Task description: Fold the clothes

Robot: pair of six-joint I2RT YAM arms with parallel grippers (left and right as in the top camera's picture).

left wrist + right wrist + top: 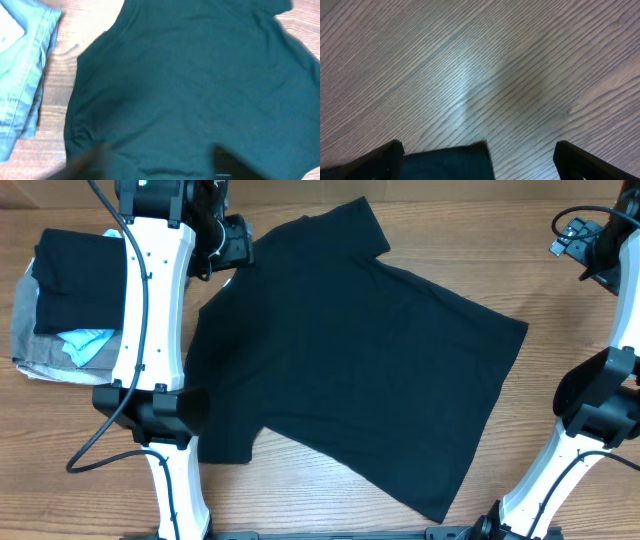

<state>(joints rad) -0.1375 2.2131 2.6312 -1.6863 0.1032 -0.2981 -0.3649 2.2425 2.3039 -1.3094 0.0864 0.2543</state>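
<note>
- I have the black T-shirt [370, 350] spread flat and slanted across the middle of the table [40, 420], one sleeve toward the far edge
- The left gripper [232, 242] hangs over the shirt's far-left edge, about where the collar should be; the wrist covers that spot from overhead, so I cannot make out the neck
- In the left wrist view its fingers [230, 165] are only dark blurs cut off by the bottom edge; they stand well apart over flat fabric, released, with nothing pinched that I can see
- The right gripper [482, 162] is spread wide and empty above bare wood, with only the finger ends showing in the lower corners
- Between them a dark cloth corner [450, 162] lies on the wood, cropped at the bottom; I cannot tell if it is the shirt's hem
- From overhead that gripper sits far right, well apart from the shirt and partly outside the frame
- At the left, a folded black piece [70, 275] lies on a grey garment [35, 345] and a light-blue garment [85, 345]; the left arm [150, 300] hides the stack's right side
</note>
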